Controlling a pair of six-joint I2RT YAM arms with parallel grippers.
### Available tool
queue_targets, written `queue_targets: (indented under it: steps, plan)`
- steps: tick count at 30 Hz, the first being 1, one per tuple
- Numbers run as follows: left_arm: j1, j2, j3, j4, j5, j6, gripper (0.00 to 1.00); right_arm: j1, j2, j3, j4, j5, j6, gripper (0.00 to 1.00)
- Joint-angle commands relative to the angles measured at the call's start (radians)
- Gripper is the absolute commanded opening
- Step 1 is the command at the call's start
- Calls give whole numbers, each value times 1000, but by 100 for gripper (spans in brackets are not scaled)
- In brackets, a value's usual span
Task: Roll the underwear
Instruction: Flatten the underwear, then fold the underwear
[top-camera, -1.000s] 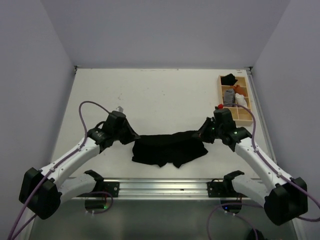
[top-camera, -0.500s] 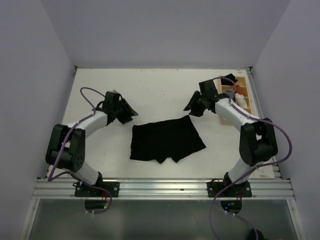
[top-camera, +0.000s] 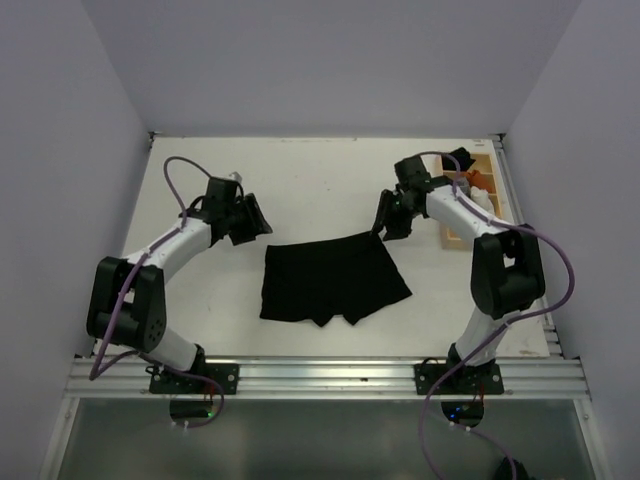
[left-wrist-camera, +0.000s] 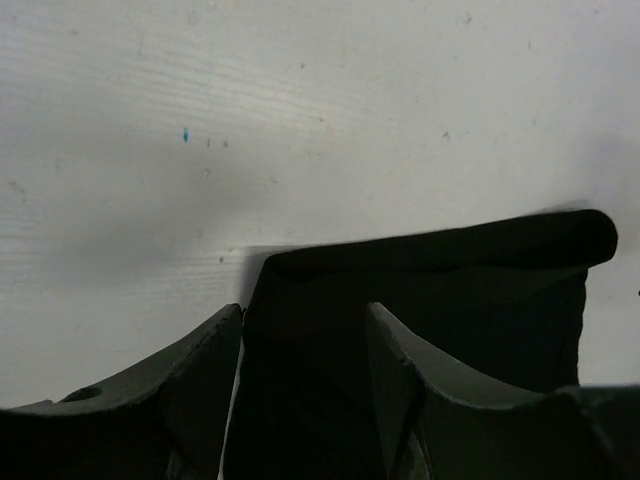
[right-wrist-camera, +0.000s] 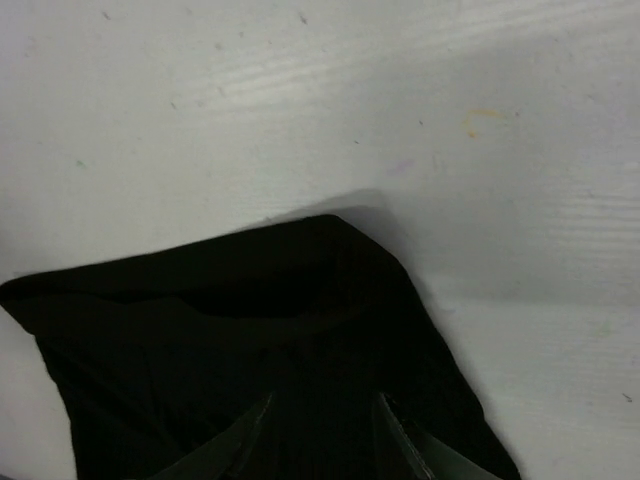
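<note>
The underwear (top-camera: 330, 282) is a plain black garment lying spread flat in the middle of the white table, waistband on the far side. My left gripper (top-camera: 256, 224) hovers just off its far left corner, jaws apart and holding nothing. In the left wrist view the underwear (left-wrist-camera: 440, 275) shows between and beyond the open left gripper (left-wrist-camera: 305, 335). My right gripper (top-camera: 384, 224) hangs at the far right corner, also open. In the right wrist view the underwear (right-wrist-camera: 250, 320) fills the lower half under the right gripper (right-wrist-camera: 320, 425), and its corner points away.
A wooden compartment tray (top-camera: 447, 203) stands at the back right, holding rolled cloths and a black item (top-camera: 459, 158). Grey walls close in the table on three sides. A metal rail (top-camera: 330, 375) runs along the near edge.
Both grippers opened and let go of the waistband corners. The arms pulled back toward the far side, and the underwear now lies flat and smoothed out.
</note>
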Motion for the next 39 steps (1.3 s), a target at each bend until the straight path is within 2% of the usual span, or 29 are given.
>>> queue_targets:
  steps: [1,4,8,14,21,24,25,27,30,31,35,36,38,39]
  plan:
    - [-4,-110,-54,-94,-21,85,57,-31,-118,-70,-116,-12,-107,45]
    - [-4,-152,-136,-71,-1,96,58,-50,-190,-169,-118,-33,-133,47]
    - [-4,-106,-148,-45,40,108,57,-57,-241,-267,-132,-24,-162,49]
    - [-4,38,-41,3,51,156,55,-91,-281,-354,-118,-1,-178,47]
    - [-9,271,140,-25,88,209,49,-97,-319,-460,-26,-1,-141,43]
    - [-12,317,166,13,128,216,37,-97,-344,-515,23,-4,-124,43]
    - [-15,340,177,17,131,216,28,-96,-362,-531,38,-7,-115,43]
    - [-20,365,211,24,141,220,16,-97,-378,-566,95,-36,-112,42]
    - [-24,412,248,40,183,229,6,-97,-378,-580,133,-61,-112,43]
    - [-24,432,275,44,196,231,0,-96,-366,-578,137,-63,-112,43]
    - [-23,442,390,-28,140,260,0,-97,-344,-531,103,-23,-136,44]
    - [-24,423,415,-58,76,280,10,-97,-342,-522,80,-15,-141,45]
    - [-24,402,475,-176,1,306,18,-96,-329,-490,43,11,-156,45]
    - [-24,385,475,-203,-33,315,29,-97,-324,-482,31,16,-161,45]
